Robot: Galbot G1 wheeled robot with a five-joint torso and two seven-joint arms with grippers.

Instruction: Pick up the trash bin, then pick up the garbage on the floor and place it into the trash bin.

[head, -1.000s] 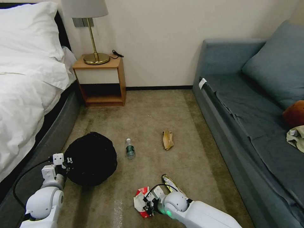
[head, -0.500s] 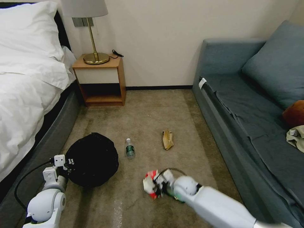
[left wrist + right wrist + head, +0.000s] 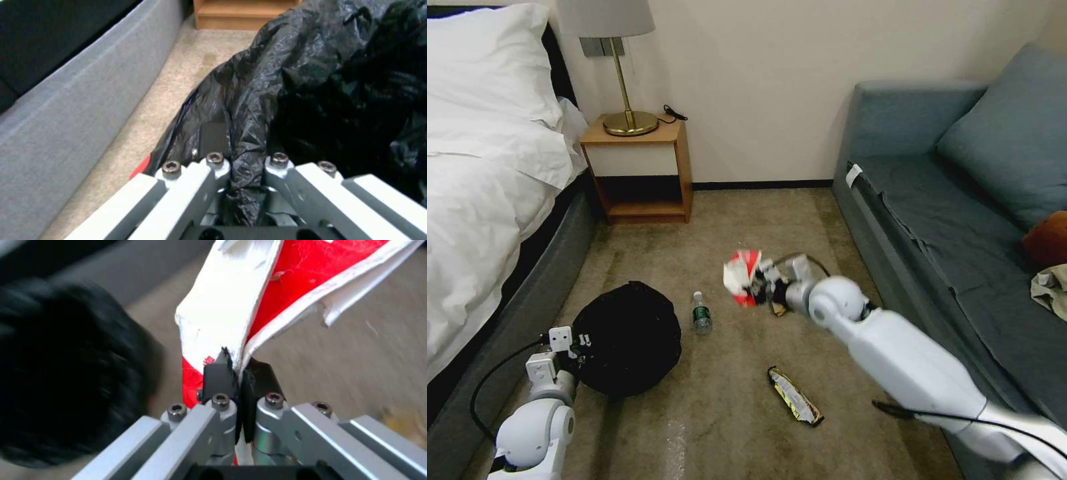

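red-and-white wrapper point(image 3: 249, 296) between clamped right gripper point(image 3: 240, 373) fingers

Your backdrop: bed point(image 3: 474, 173) with white duvet and pillow point(image 3: 487, 60) at 9 to 10 o'clock, grey bed base running along carpet point(image 3: 727, 220). Wooden nightstand point(image 3: 639, 170) at 11 o'clock against wall, brass lamp point(image 3: 620, 80) on top, black cable point(image 3: 674, 113) beside lamp base. Blue-grey sofa point(image 3: 960, 220) at 2 to 3 o'clock, matching cushion point(image 3: 1014, 133) leaning on backrest; brown plush item point(image 3: 1047, 237) and pale crumpled cloth point(image 3: 1050, 287) on seat at 3 o'clock.

Even, soft indoor light; right wrist view motion-blurred.
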